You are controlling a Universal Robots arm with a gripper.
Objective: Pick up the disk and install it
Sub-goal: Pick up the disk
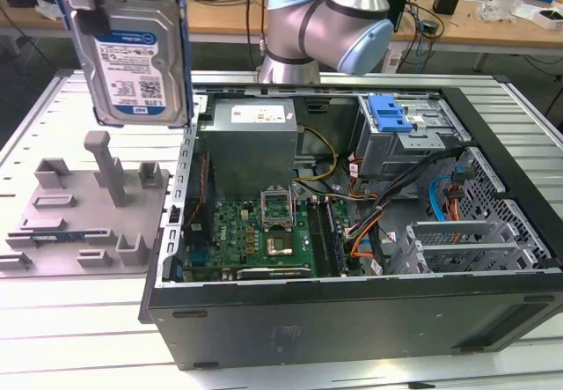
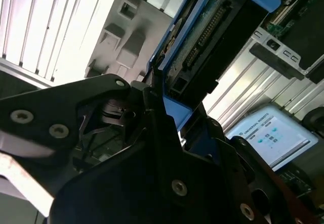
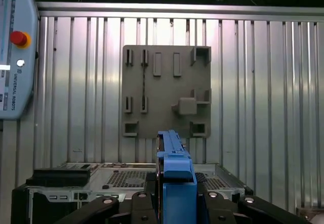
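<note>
The disk (image 1: 132,51) is held tight by the gripper (image 3: 174,204), high above the grey holder (image 1: 88,205) and beside the open computer case (image 1: 352,306). It should be carried straight and gripped firmly, so it is not dropped or bumped on the case wall.

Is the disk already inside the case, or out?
Out. The gripper holds the disk in the air above the grey holder, beside the open case.
</note>
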